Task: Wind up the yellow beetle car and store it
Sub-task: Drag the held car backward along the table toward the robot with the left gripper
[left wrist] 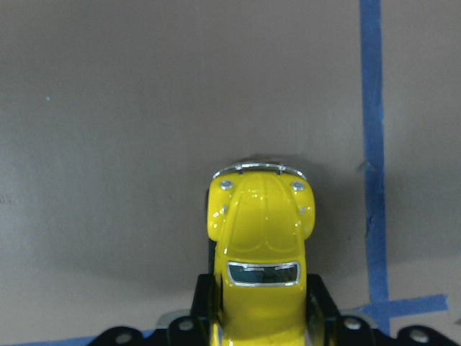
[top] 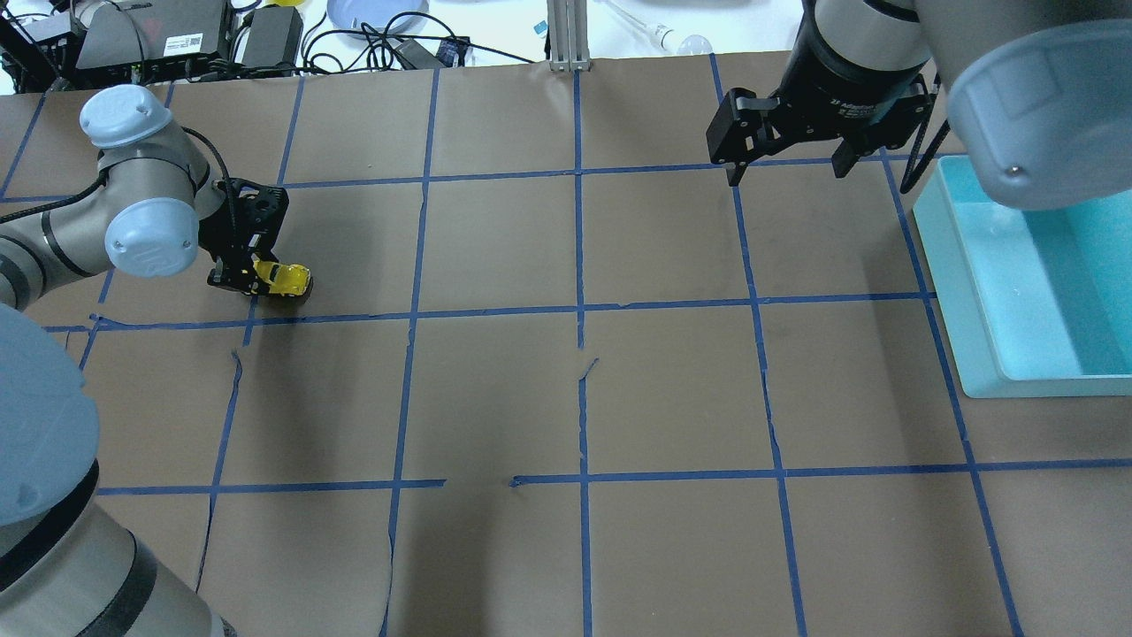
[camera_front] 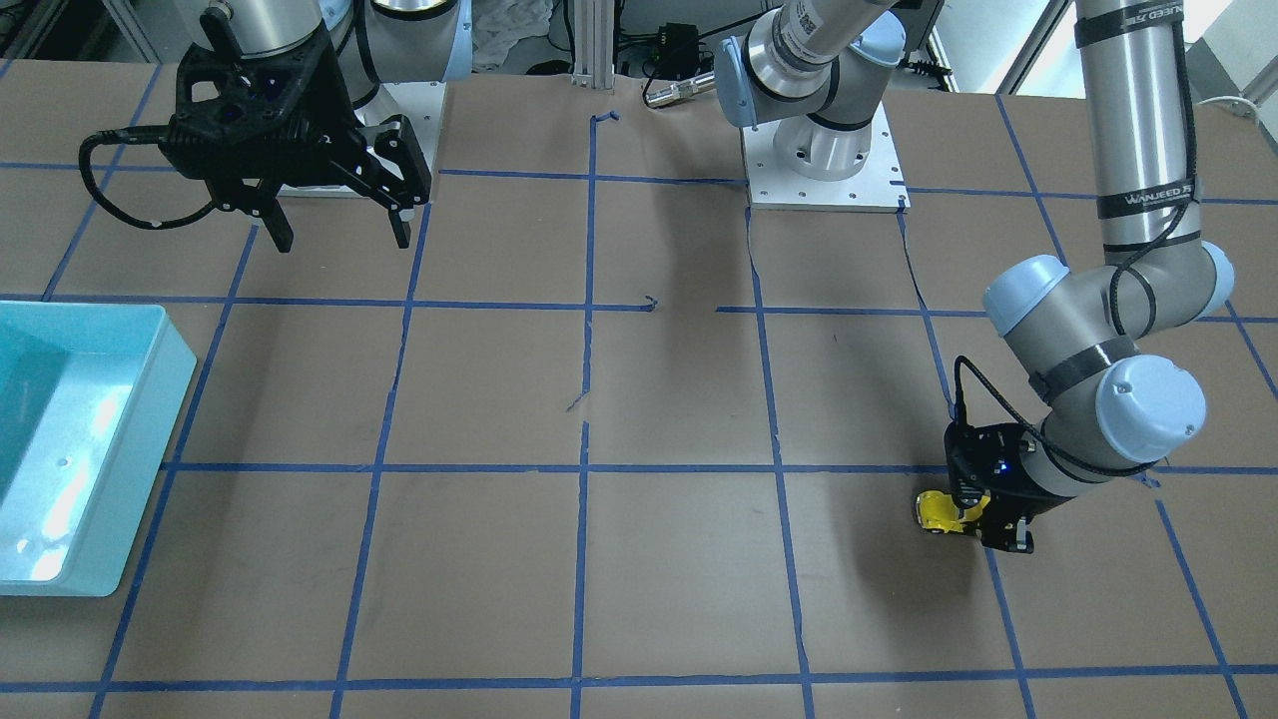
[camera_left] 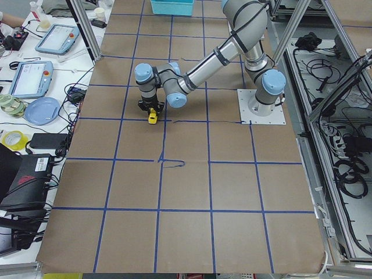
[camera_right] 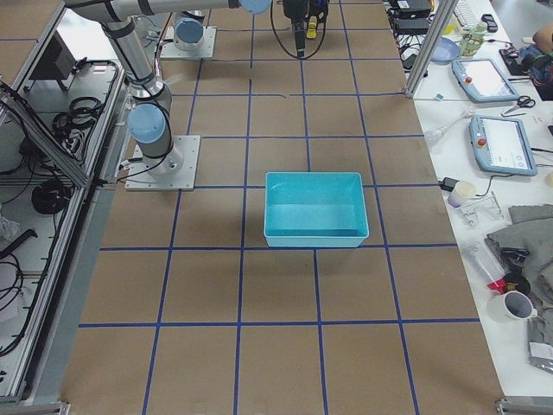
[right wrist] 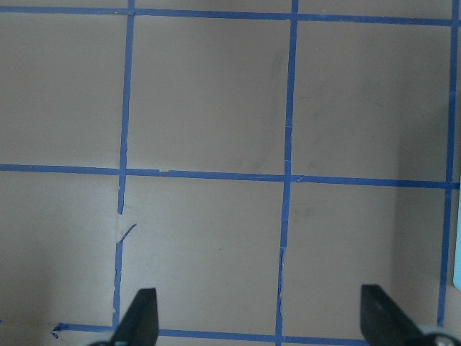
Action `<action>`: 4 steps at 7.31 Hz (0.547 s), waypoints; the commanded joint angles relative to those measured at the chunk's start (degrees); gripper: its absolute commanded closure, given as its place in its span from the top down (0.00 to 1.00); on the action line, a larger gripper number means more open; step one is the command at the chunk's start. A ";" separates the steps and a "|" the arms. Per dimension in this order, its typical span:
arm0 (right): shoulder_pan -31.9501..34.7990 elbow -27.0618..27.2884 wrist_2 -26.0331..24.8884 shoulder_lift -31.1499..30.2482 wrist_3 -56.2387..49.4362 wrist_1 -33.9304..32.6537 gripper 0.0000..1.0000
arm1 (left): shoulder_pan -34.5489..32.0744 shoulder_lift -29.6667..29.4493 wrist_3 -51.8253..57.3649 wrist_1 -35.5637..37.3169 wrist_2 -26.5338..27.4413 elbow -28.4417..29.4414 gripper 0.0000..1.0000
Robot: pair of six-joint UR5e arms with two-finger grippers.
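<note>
My left tool (top: 256,281) pinches the yellow car (top: 285,280) on the counter (top: 672,398) at nine o'clock, my right tool (top: 784,172) hangs spread, and I judge winding, then storing in the three-o'clock bin (top: 973,341), remain.

"WANJEED" on L arm strap (camera_front: 1148,198); other labels too small.

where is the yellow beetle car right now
In the overhead view the yellow beetle car is at the table's left side, its rear clamped in the left pincer, far from the teal bin on the right.
</note>
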 commanded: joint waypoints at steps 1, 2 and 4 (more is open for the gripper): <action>0.00 0.00 0.00 0.00 0.02 -0.07 1.00 | 1.88 -0.22 2.08 0.17 -0.05 -0.16 0.06; 0.00 0.00 0.00 0.09 0.02 -0.07 1.00 | 2.58 -0.22 2.26 0.17 -0.05 -0.16 0.06; 0.00 0.00 0.00 0.09 0.02 -0.16 1.00 | 5.38 -0.57 4.36 0.26 -0.14 -0.16 0.09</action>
